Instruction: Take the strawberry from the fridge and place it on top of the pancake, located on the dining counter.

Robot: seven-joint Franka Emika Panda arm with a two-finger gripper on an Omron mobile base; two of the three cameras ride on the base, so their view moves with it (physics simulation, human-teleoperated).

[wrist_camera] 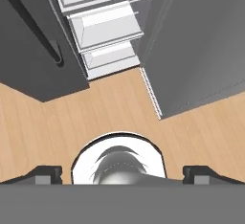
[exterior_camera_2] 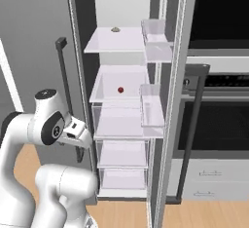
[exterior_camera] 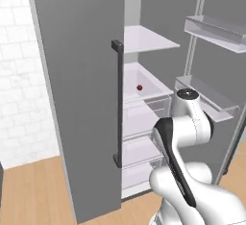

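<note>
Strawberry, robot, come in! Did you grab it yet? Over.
Gripper open, empty, pointing at floor. Strawberry not grabbed, on white fridge shelf. Fridge door open, nothing blocking. Over.

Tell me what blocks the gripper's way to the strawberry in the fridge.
Nothing visible does. The fridge right door is swung open and the strawberry sits exposed on a white shelf. The open gripper points down at the wooden floor, well below it.

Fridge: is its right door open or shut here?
Open. The fridge door stands swung aside, baring white shelves and the strawberry on one.
</note>
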